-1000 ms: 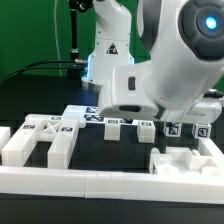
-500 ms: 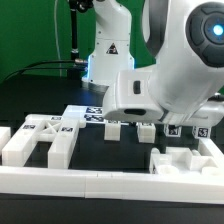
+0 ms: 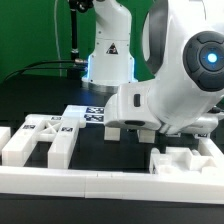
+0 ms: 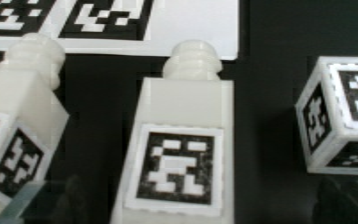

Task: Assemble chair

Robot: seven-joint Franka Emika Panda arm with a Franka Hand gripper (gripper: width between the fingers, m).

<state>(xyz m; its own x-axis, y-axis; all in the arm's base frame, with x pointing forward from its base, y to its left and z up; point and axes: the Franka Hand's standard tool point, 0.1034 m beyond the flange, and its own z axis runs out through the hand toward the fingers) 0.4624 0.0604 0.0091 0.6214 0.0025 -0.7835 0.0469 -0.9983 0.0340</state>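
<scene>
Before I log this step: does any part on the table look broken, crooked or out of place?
Nothing stands out. The chair parts lie loose and look whole; two legs lie apart near the marker board.

Exterior view faces the arm (image 3: 185, 80); wrist view hangs close above legs (image 4: 185, 120).

marker board (image 3: 90, 114): flat on table (image 3: 30, 95) | white bar (image 3: 100, 181): across foreground | backdrop (image 3: 30, 30): green
</scene>
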